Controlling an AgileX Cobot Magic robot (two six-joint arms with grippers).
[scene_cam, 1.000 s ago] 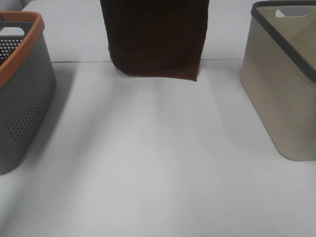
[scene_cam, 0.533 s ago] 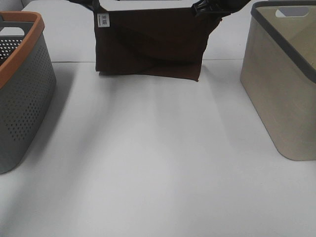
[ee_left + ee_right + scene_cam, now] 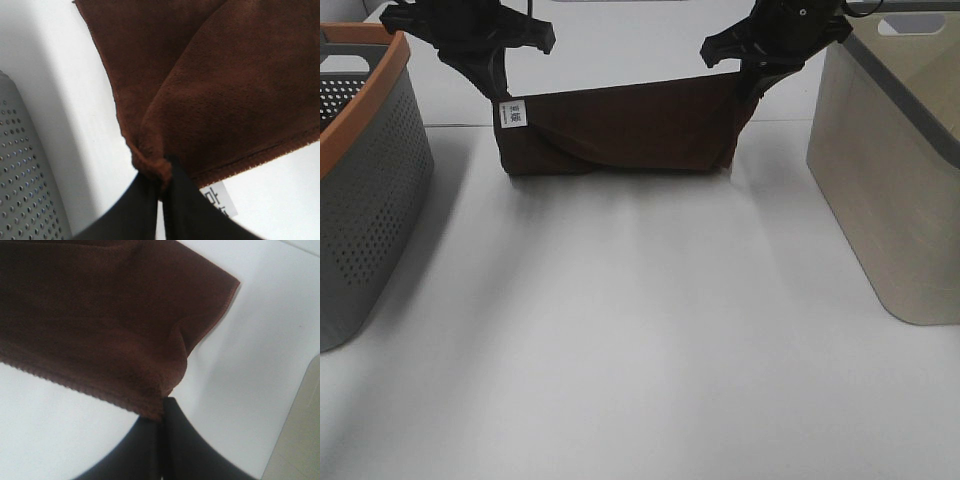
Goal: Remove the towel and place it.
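The dark brown towel [image 3: 620, 130] hangs stretched between my two grippers at the far middle of the white table, its lower part folded and touching the table. A small white tag [image 3: 510, 115] shows at its left top corner. My left gripper [image 3: 498, 92] is shut on the towel's left top corner; the left wrist view shows the fingers [image 3: 150, 205] pinching the cloth [image 3: 225, 85]. My right gripper [image 3: 745, 82] is shut on the right top corner; the right wrist view shows the fingers [image 3: 165, 440] clamped on the cloth [image 3: 95, 320].
A grey perforated basket with an orange rim [image 3: 360, 170] stands at the left edge. A beige basket with a dark grey rim [image 3: 895, 170] stands at the right edge. The white table [image 3: 640, 330] stretches toward the front.
Both grippers have come down into view with the towel. The towel has dropped lower, and its bottom part now folds onto the table instead of hanging free.
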